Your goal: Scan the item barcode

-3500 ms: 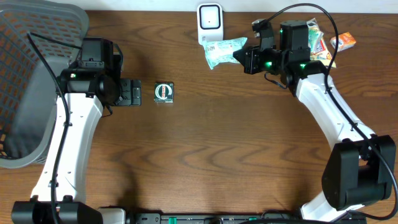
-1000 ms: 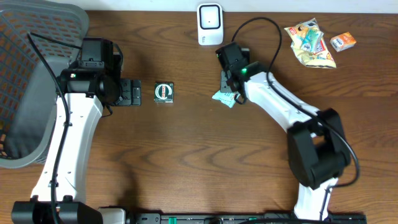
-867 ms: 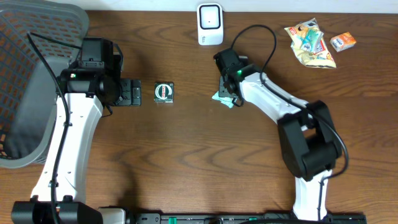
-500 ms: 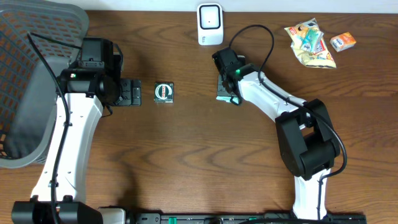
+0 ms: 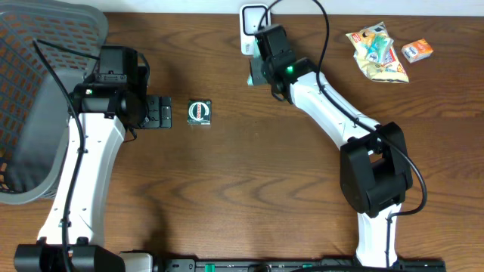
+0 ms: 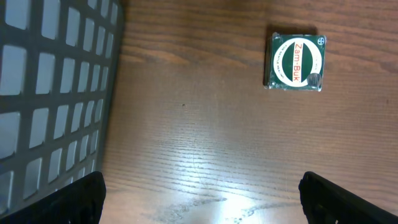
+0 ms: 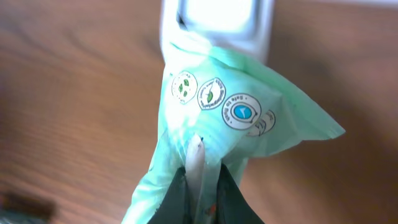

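While the right pincer [image 5: 263, 62] is pressing its jaws together on the mint-green packet [image 5: 255, 75], the dark brown, wood-grained surface [image 5: 242, 189] is filling nearly all of the overhead view. Only a pale strip is showing along its far edge, too narrow to tell what it is. Light is glaring off the grain in the left wrist view.

The packet is hanging at the far middle of the surface, just in front of the white scanner [image 5: 249, 23]. In the right wrist view its top corner is overlapping the scanner's lower edge, though whether the two are touching cannot be told. The packet's lower end is being pinched between the dark fingers [image 7: 227, 193].

A grey mesh basket [image 5: 45, 91] is taking up the left side. The left pincer [image 5: 160, 113] is resting spread wide beside it, holding nothing. Just to the right of that pincer, apart from it, a small green tin [image 6: 294, 62] is lying flat.

At the far right corner a snack bag [image 5: 376, 51] and an orange box [image 5: 417, 51] are lying near each other, well apart from both arms.

The tin's lid is showing a green disc crossed by a white band reading "Zam-Buk". The packet is showing a row of round seals, green and blue, with lettering too small to read. The print on the snack bag and the orange box is also too small to make out.
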